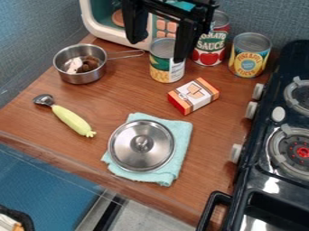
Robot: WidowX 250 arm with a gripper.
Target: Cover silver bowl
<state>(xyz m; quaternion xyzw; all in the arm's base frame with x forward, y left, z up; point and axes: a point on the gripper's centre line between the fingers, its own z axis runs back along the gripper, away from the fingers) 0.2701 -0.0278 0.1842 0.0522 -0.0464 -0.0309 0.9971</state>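
Your black two-finger gripper (158, 48) hangs with its jaws apart, so centre it over the small metal knob (142, 143) of the round silver lid (125, 152) on the folded turquoise cloth (183, 133), pinch squarely, and lift level toward the handled silver metal bowl (84, 79) at upper left.

Lid (141, 145) on cloth (183, 135), bowl (79, 63) behind it, leftward.

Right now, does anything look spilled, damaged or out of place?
Nothing looks spilled or damaged. The only mildly untidy thing is the cloth under the lid, its folded layers uneven at the lower edge. The pan stands upright, contents inside.
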